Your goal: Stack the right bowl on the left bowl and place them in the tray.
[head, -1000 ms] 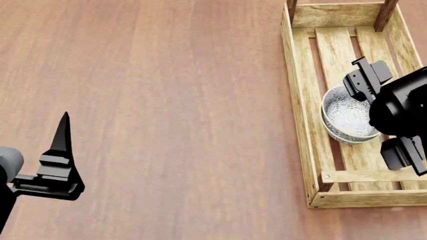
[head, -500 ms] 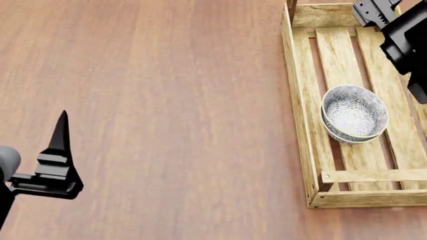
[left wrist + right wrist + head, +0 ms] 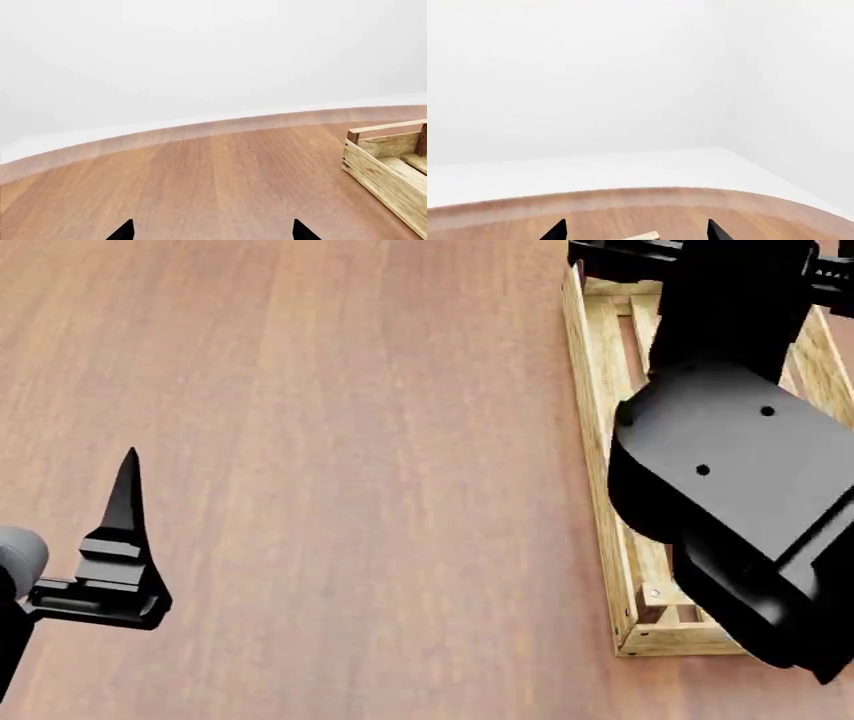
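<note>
In the head view both bowls are hidden behind my right arm (image 3: 734,470), which fills the picture over the tray (image 3: 595,440). The tray is a long light-wood crate with plank sides; only its left side and near corner show there. My right gripper (image 3: 636,233) is open and held high, with bare air between its fingertips and a tip of pale wood (image 3: 647,236) just below. Far to the left, my left gripper (image 3: 213,233) hangs open over bare table with nothing in it. One end of the tray (image 3: 387,165) shows in the left wrist view.
The brown wooden table (image 3: 334,440) stretches between my left gripper's finger (image 3: 126,502) and the tray. Its far curved edge (image 3: 200,129) meets a white wall. My right arm's bulk stands close to the head camera.
My right arm has lifted away from the stacked bowls in the tray, up towards the head camera, and now covers them. The left arm has barely moved.
</note>
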### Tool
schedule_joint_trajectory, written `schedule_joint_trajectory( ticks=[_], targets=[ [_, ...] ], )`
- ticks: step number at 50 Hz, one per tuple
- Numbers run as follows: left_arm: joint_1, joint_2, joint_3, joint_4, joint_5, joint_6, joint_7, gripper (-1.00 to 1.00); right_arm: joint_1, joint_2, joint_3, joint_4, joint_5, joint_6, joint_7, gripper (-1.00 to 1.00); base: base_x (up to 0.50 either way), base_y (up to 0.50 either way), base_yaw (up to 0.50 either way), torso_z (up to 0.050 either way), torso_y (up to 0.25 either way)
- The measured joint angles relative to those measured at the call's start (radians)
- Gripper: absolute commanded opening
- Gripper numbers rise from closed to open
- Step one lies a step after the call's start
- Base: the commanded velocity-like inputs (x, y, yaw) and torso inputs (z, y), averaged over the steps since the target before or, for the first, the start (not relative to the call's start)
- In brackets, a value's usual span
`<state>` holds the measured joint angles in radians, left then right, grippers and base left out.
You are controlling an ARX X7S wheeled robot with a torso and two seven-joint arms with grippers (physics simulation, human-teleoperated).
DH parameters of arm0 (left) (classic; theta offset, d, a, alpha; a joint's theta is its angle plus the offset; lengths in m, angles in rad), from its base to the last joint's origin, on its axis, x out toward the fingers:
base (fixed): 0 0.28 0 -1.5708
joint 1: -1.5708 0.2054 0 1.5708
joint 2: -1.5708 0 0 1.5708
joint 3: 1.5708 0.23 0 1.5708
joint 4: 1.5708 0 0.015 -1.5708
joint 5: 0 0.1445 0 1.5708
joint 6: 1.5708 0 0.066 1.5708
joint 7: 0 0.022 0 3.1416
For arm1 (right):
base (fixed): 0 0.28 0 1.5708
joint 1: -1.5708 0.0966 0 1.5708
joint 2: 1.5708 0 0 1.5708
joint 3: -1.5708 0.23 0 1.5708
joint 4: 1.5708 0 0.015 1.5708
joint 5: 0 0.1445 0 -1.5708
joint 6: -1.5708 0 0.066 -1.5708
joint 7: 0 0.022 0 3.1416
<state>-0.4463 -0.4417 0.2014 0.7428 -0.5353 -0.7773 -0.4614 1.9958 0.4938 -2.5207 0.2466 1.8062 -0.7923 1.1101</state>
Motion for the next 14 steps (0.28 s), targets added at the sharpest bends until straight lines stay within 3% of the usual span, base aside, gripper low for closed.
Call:
schedule_joint_trajectory(
  ticks=[8, 14],
  targets=[
    [-0.006, -0.002, 0.023, 0.006, 0.021, 0.006, -0.008, 1.00, -0.076, 0.057, 0.054, -0.230, -0.438, -0.056, 0.260, 1.00, 0.00, 0.00, 0.00, 0.000, 0.000],
    [-0.007, -0.002, 0.036, 0.006, 0.032, 0.013, -0.012, 1.00, -0.210, 0.131, 0.223, -0.375, -0.695, 0.076, 0.362, 1.00, 0.00, 0.00, 0.00, 0.000, 0.000]
  ],
)
